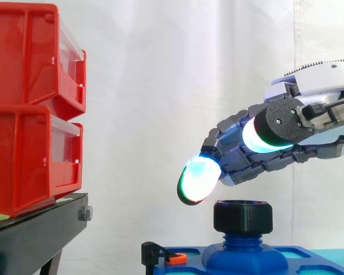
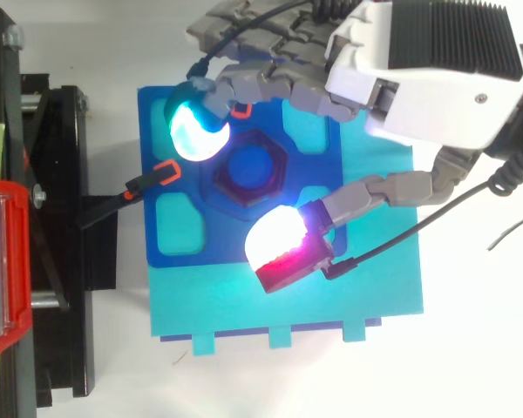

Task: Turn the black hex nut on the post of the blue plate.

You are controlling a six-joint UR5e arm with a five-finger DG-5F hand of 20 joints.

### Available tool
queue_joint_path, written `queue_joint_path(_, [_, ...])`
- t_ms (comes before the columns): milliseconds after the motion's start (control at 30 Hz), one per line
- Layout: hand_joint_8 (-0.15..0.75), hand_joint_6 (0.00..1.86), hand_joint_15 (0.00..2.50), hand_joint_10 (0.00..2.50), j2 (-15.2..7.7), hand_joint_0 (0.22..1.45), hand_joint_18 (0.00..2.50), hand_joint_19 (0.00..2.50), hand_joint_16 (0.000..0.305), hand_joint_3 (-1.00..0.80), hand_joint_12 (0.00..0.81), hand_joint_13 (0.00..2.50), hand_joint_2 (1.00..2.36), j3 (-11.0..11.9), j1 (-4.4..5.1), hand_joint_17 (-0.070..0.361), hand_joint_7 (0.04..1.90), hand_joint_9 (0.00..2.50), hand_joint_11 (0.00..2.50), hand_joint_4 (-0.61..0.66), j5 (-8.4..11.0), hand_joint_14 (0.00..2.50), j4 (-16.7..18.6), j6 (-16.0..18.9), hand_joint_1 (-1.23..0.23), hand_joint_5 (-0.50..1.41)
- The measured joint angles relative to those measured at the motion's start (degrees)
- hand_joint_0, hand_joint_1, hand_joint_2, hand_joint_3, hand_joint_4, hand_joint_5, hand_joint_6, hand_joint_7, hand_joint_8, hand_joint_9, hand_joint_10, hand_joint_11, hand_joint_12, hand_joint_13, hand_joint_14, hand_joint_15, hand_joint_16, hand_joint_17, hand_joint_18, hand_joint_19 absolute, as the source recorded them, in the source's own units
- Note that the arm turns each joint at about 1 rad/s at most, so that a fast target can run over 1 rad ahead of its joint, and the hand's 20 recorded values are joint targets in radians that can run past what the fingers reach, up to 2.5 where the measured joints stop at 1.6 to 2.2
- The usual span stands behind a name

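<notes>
The black hex nut (image 1: 242, 216) sits on the threaded blue post (image 1: 239, 243) in the middle of the blue plate (image 2: 179, 228). From above, the nut (image 2: 227, 183) is a dark hexagon ring around the post's blue top. My hand (image 1: 258, 154) hangs just above the nut, coming from the right, open and holding nothing. One glowing cyan fingertip (image 2: 198, 131) is over the nut's far-left side, and a white-red pad (image 2: 279, 248) hovers on the opposite side. In the side view the lowest pad (image 1: 198, 180) is above and left of the nut, with a small gap.
Two stacked red bins (image 1: 28, 103) stand on a black stand (image 1: 34, 235) to the left. An orange-tipped black clamp (image 2: 161, 174) holds the plate's left edge. The plate rests on a teal board (image 2: 288, 305).
</notes>
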Motion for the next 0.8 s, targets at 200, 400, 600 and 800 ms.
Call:
queue_joint_path(200, [0.353, 0.50, 0.29, 0.00, 0.01, 0.42, 0.00, 0.20, 0.062, -0.50, 0.507, 0.00, 1.00, 0.02, -0.04, 0.139, 0.74, 0.00, 0.00, 0.30, -0.82, 0.00, 0.29, -0.59, -0.52, -0.28])
queue_joint_path(400, [0.355, 0.50, 0.29, 0.00, -0.29, 0.42, 0.00, 0.22, 0.062, -0.50, 0.510, 0.00, 1.00, 0.02, 0.01, 0.140, 0.74, 0.00, 0.00, 0.31, -0.87, 0.00, 0.89, -1.41, -0.51, -0.28])
queue_joint_path(600, [0.358, 0.50, 0.30, 0.00, -1.92, 0.42, 0.00, 0.22, 0.061, -0.50, 0.512, 0.00, 1.00, 0.27, 0.06, 0.137, 0.74, 0.00, 0.00, 0.31, -0.91, 0.00, 1.45, -1.02, -0.51, -0.28])
queue_joint_path(800, [0.362, 0.50, 0.31, 0.00, -2.72, 0.43, 0.00, 0.23, 0.061, -0.50, 0.512, 0.00, 1.00, 2.06, 0.68, 0.137, 0.74, 0.00, 0.00, 0.31, -0.42, 0.01, 1.18, -0.67, -0.51, -0.28])
